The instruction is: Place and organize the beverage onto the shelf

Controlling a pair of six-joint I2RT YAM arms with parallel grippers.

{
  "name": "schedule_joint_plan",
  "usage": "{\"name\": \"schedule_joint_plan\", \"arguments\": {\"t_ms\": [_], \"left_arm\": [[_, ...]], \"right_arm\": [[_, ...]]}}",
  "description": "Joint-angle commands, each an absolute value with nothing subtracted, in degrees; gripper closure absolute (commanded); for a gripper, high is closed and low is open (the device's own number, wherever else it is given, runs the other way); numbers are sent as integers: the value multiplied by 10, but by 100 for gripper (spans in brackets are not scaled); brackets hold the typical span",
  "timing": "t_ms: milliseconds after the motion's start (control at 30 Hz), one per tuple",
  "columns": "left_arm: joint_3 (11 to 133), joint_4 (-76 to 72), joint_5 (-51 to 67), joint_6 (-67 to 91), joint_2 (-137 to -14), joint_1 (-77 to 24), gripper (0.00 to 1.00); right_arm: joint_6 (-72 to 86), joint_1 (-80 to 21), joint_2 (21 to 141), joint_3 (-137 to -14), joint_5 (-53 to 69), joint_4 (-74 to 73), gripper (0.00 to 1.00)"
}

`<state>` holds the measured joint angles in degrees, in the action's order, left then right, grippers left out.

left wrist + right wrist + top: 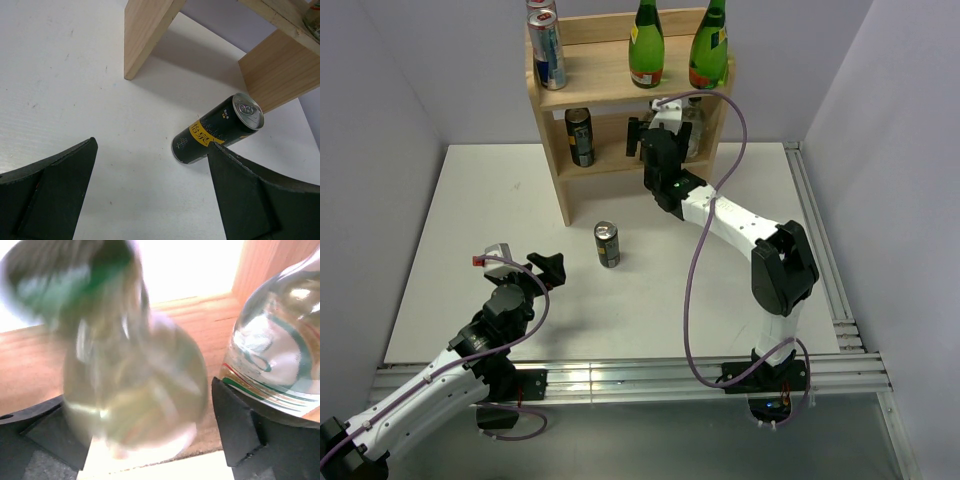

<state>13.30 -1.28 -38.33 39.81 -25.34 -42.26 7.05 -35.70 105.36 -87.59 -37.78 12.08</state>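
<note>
One can (607, 244) is not yet on the shelf (560, 190). It stands upright about mid-tabletop, a little toward the far edge and just in front of the rack's left side panel. The left claw (548, 268) is spread wide and holds nothing. It sits nearer the left edge, pointed at the can and apart from it.

The can looks like thin aluminium. I judge it light, smooth and easy to dent, and likely to tip if nudged near the rim. The best hold is probably across the middle of the body, over the yellow label band, with modest pressure.

The right claw (655, 130) reaches into the lower tier at the far edge. Its fingers stand either side of a clear glass bottle (135, 385), which is blurred in the wrist view. They are not pressing on it, only flanking it. A second clear bottle (280, 355) is just beside it on the right. Glass will be heavier, slick and breakable, and there is little room there.
</note>
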Motion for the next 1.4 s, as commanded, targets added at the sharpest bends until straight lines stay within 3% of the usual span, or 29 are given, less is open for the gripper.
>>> {"name": "schedule_joint_plan", "arguments": {"t_ms": [0, 767, 1367], "left_arm": [[132, -36, -376, 390, -253, -425, 1], [133, -37, -377, 390, -256, -425, 1], [133, -38, -378, 389, -258, -425, 1]], "right_arm": [[77, -344, 1039, -879, -403, 168, 4], [96, -351, 1033, -855, -385, 162, 3], [120, -371, 971, -759, -323, 178, 0]]}}
